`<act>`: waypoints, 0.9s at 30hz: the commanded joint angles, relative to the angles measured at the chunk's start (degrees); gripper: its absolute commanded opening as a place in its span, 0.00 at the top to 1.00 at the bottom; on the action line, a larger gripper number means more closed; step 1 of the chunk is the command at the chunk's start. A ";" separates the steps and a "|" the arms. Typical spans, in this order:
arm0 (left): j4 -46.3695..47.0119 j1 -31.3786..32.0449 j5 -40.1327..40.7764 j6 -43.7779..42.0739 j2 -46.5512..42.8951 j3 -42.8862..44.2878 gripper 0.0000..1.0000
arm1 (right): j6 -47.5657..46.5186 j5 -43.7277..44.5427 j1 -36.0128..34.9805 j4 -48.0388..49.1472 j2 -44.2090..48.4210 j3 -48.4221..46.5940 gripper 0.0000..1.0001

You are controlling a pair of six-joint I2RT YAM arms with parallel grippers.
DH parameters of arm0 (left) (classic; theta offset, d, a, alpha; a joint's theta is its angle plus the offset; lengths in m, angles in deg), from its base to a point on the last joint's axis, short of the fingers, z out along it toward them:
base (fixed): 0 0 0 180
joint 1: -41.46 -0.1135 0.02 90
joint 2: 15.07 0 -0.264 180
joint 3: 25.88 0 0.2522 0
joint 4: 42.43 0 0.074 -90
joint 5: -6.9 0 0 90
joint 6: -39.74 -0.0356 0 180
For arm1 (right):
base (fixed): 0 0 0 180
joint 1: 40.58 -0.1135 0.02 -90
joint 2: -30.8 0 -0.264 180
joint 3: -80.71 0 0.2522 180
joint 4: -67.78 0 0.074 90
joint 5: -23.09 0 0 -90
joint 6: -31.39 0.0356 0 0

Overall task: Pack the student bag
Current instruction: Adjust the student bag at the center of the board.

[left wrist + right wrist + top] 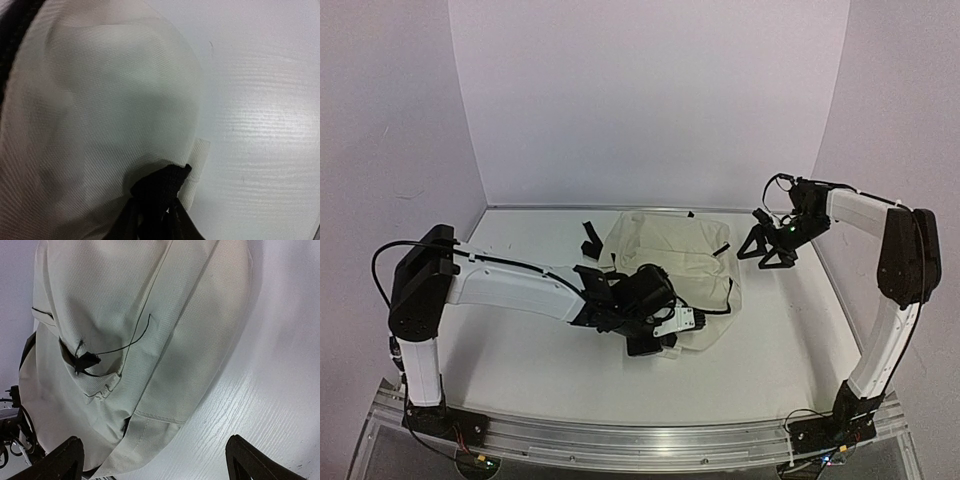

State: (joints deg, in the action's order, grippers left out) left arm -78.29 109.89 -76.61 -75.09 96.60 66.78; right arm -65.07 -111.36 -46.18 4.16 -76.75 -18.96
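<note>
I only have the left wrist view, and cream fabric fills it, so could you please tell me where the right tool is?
Observer: In the top view, the right tool sits beside the far right corner of the student bag.
Operator: Thank you. Is it open?
Observer: Yes, the right wrist view shows its jaws wide apart, gripping nothing.
Operator: And where is my left tool on the bag?
Observer: The left tool is at the bag's near edge, seen from above.

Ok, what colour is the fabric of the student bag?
Cream, off-white. The student bag shows best in the right wrist view.
</note>
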 commanded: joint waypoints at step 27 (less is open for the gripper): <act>-23.64 -3.14 -11.19 12.46 -2.96 35.88 0.99 | 0.02 -2.88 3.41 -1.96 1.33 -1.34 0.02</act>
State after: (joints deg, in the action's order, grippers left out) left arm -92.77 99.74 -74.58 -64.20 97.01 106.71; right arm -64.99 -110.45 -42.73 4.14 -77.77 -23.95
